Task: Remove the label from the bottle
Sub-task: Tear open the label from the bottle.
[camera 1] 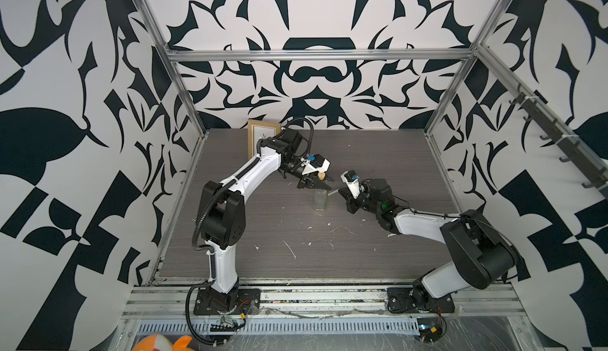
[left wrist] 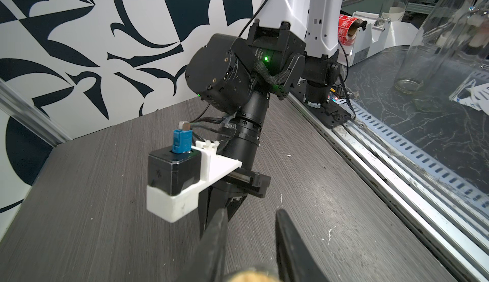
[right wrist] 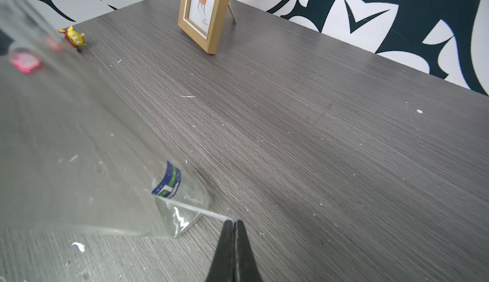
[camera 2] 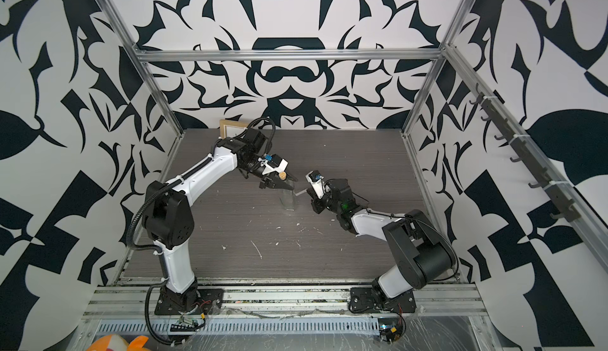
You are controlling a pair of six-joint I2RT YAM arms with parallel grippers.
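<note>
Right wrist view: catches the label (right wrist: 169, 181) half lifted off the bottle (right wrist: 79, 161), with blue-and-green print clinging low on the glass and a white free edge drawn out to the right gripper (right wrist: 234, 223), pinched there between tightly closed tips. In both top views, finds the bottle standing mid-table, seemingly upright, cork (camera 1: 321, 176) uppermost, neck clamped by the left gripper (camera 1: 324, 183). Left wrist view: confirms that hold, with dark fingers (left wrist: 217, 241) either side of the cork. Judged step in hand: peeling. Best done by drawing the pinched edge away slowly and low along the glass, keeping it taut and untwisted. Calls for a firm neck hold against the pull, and for easing off at any sign of tearing, for fear of adding to the white scraps (camera 1: 289, 249) on the table (camera 1: 394, 155). Beyond: picture frame (right wrist: 206, 13) and small yellow toy (right wrist: 74, 37), well apart from the work
</note>
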